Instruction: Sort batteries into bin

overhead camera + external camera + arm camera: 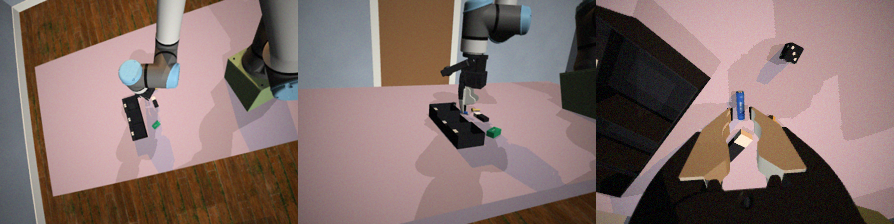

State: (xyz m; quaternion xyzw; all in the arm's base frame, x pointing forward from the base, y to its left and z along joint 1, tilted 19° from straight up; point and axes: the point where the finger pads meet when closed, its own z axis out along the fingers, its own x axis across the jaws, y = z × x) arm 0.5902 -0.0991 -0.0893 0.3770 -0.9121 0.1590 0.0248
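Observation:
My gripper (pixel 463 111) (pixel 740 108) is empty and partly open, pointing down, its tips low over the blue battery (pixel 465 112) (pixel 740 101). In the wrist view the battery lies lengthwise at the gap between the tips. A yellow battery (pixel 156 88) (pixel 476 109) lies close by, mostly hidden by a finger in the wrist view. The H bin (pixel 131 103) (pixel 651 90) is the end one of three joined black bins, nearest the gripper, upright; its letter is not readable here. A green block (pixel 156 125) (pixel 494 132), possibly the nine-volt battery, lies beside the row's other end.
A black stick with a cream end (pixel 155 103) (pixel 483 117) (pixel 738 149) lies close to the gripper. A black die (pixel 791 53) lies beyond the blue battery in the wrist view. The bin walls stand close beside the gripper. The arm's green base (pixel 241 83) is at the right.

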